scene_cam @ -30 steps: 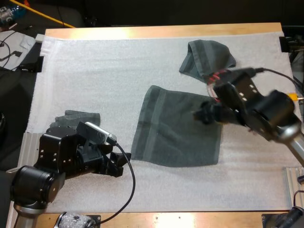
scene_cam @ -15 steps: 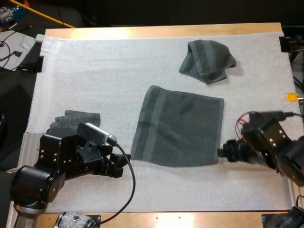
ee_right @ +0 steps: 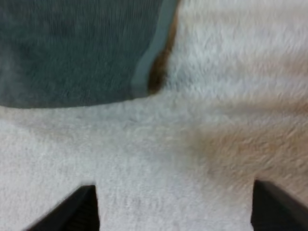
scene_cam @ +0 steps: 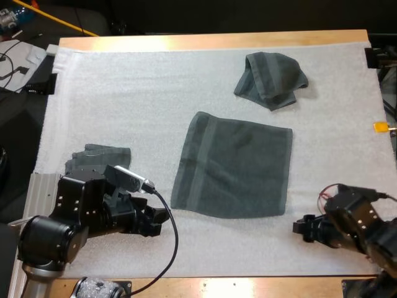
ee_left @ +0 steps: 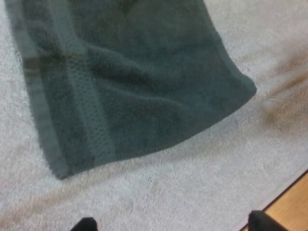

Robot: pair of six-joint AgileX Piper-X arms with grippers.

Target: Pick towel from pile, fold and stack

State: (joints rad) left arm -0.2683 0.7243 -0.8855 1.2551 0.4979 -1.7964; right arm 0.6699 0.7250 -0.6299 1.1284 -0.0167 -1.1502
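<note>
Since a second earlier your right arm had dropped from over the towel's right side to the mat just off its near right corner; your left arm had barely shifted. On the tabletop's white mat (scene_cam: 124,93) the spread towel (scene_cam: 232,164) lay flat at the middle, with a crumpled towel (scene_cam: 272,79) well beyond it and a folded stack (scene_cam: 99,153) at the left. Your right end effector (scene_cam: 299,225) and left end effector (scene_cam: 162,217) both stood wide and empty, each just short of a near corner. For a clean fold, you probably needed to pinch both corners together, low against the mat, then carry them evenly to the far edge.
</note>
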